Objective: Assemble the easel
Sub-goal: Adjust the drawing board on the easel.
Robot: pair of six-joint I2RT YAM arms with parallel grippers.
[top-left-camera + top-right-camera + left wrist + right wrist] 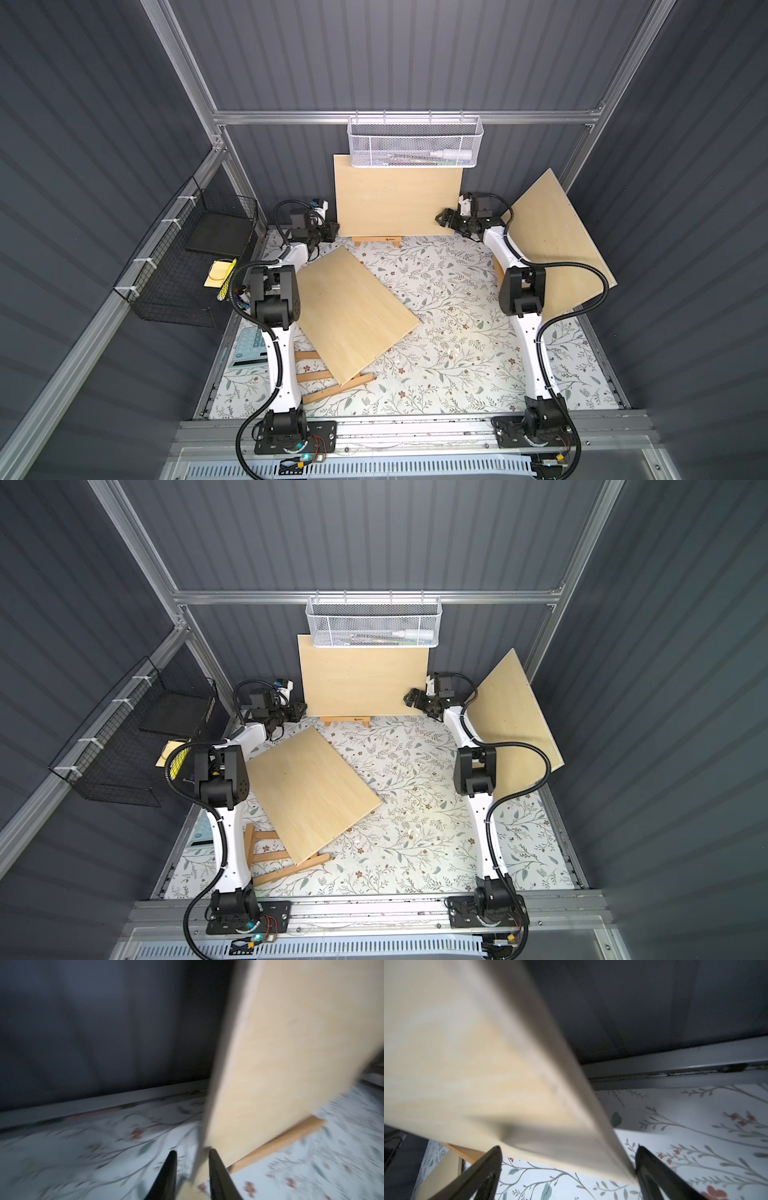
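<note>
At the table's back edge, the upright board is standing on a small easel ledge. The left hand is sitting at its lower left corner, fingers narrow around the edge; whether they are pressing it cannot be told. The right hand is straddling the lower right corner, spread wide. Nearer, a second board is lying over the wooden easel frame.

Both top views look down from high above the front edge onto the whole floral-clothed bench, while each wrist view sits low and close, peering past the left pincer or right pincer at opposite edges of one upright pale plywood board that all four share.
</note>
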